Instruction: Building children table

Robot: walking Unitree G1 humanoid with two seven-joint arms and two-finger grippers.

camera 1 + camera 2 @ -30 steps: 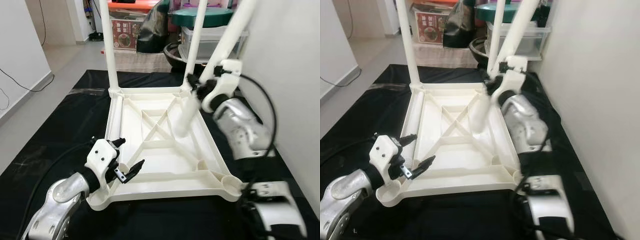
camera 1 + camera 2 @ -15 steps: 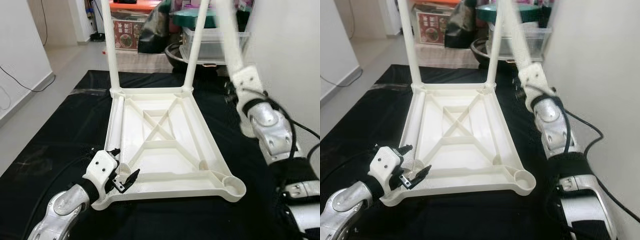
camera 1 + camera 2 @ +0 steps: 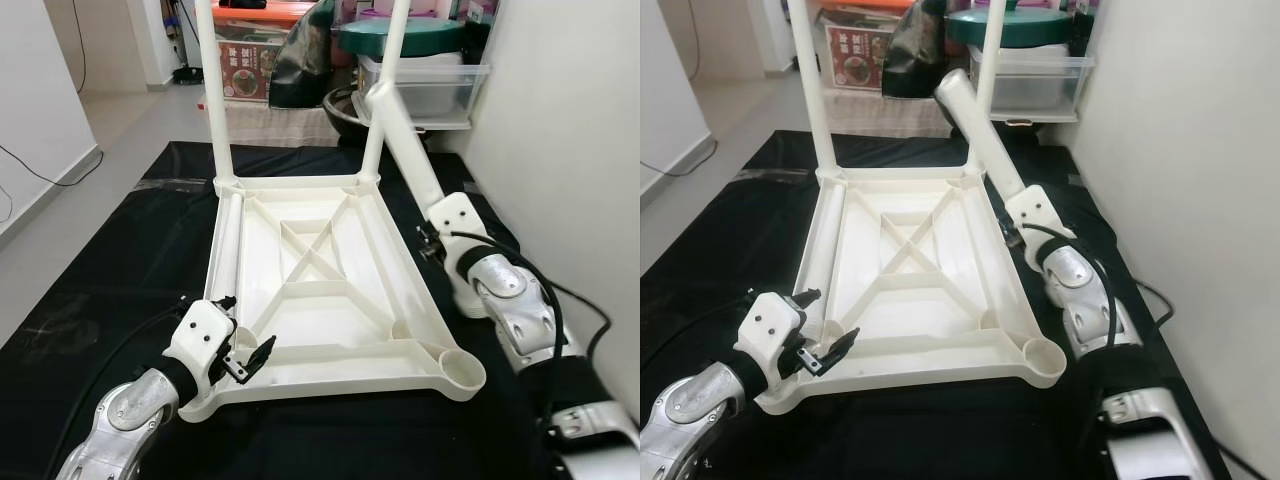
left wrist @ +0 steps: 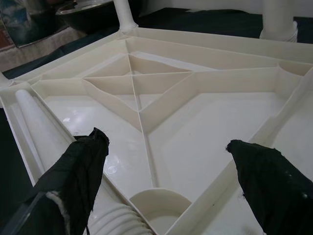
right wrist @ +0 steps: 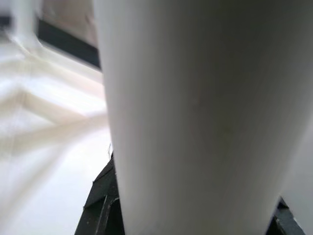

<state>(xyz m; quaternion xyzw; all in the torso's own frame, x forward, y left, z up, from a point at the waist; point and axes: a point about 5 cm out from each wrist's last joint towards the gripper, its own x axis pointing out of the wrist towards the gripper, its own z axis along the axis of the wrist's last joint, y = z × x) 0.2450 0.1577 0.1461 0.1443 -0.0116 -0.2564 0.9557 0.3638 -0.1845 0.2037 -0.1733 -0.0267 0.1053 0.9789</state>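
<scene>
Your left gripper (image 3: 243, 334) spread open at the upturned tabletop's (image 3: 330, 300) near-left corner, right gripper (image 3: 432, 240) clenched around a loose table leg (image 3: 402, 145) at its right.

A home, by the look of it: a room with plain white walls (image 3: 560, 120) and a pale tiled floor (image 3: 120, 120), where a black sheet (image 3: 110, 290) is spread as a work mat. Household clutter is stacked at the far end: a clear plastic storage box (image 3: 425, 90), a teal-lidded container (image 3: 405, 35), a printed carton (image 3: 245, 70) and a black bag (image 3: 305, 65).
</scene>
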